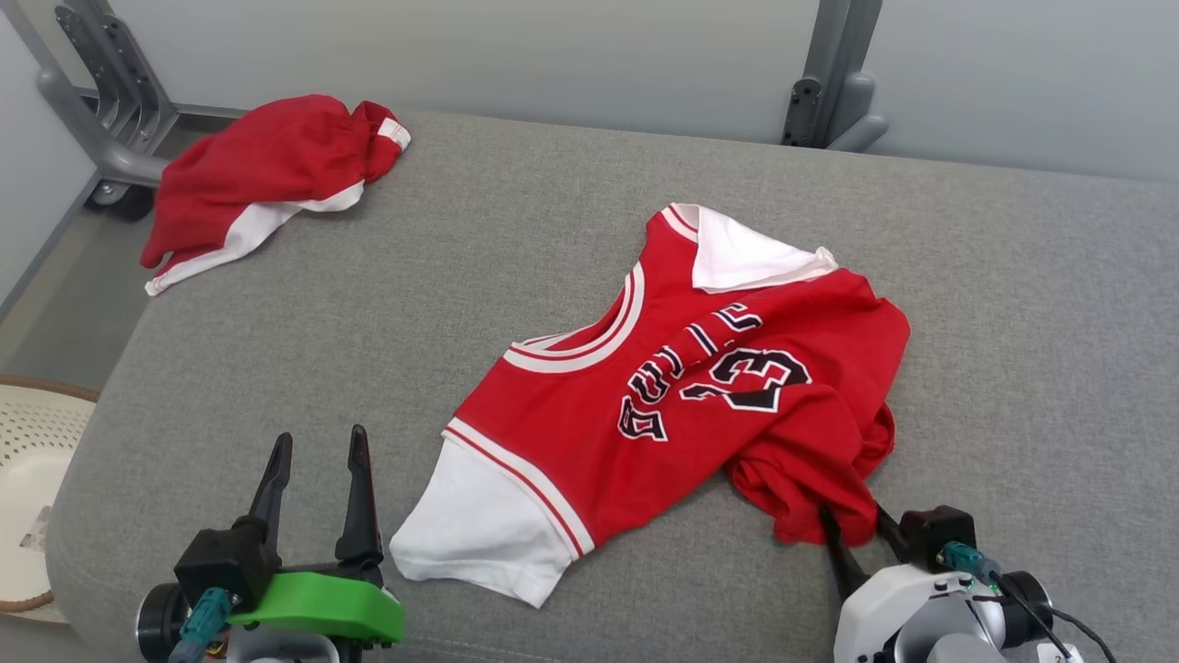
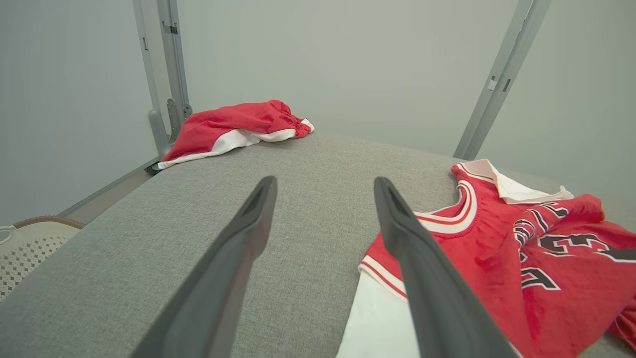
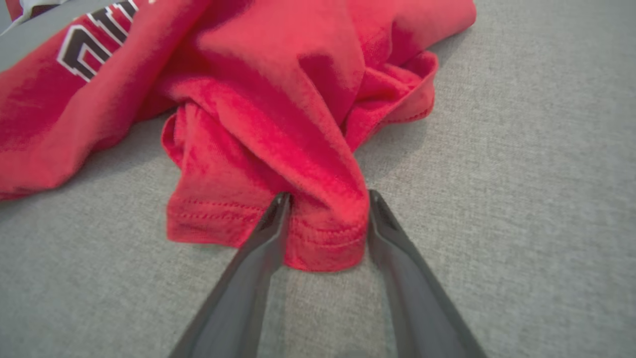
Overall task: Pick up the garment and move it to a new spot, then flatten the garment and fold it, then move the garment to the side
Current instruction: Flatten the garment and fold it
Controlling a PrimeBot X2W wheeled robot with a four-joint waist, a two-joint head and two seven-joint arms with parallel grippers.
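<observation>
A red jersey-style garment [image 1: 663,396] with white sleeves and dark lettering lies rumpled on the grey padded surface [image 1: 368,322], right of centre. Its bunched lower hem [image 3: 318,238] sits between the two fingers of my right gripper [image 3: 325,196], whose jaws stand apart on either side of the fold, low at the near right [image 1: 855,525]. My left gripper [image 1: 320,440] is open and holds nothing, hovering near the front edge just left of the garment's white sleeve [image 2: 377,323]. The left wrist view has the garment [image 2: 497,258] to the right of the open left gripper [image 2: 325,184].
A second red and white garment [image 1: 258,175] lies crumpled at the far left corner [image 2: 233,127]. A pale perforated basket [image 1: 28,442] stands off the left edge. Grey metal frame posts [image 1: 834,83] rise behind the surface against the wall.
</observation>
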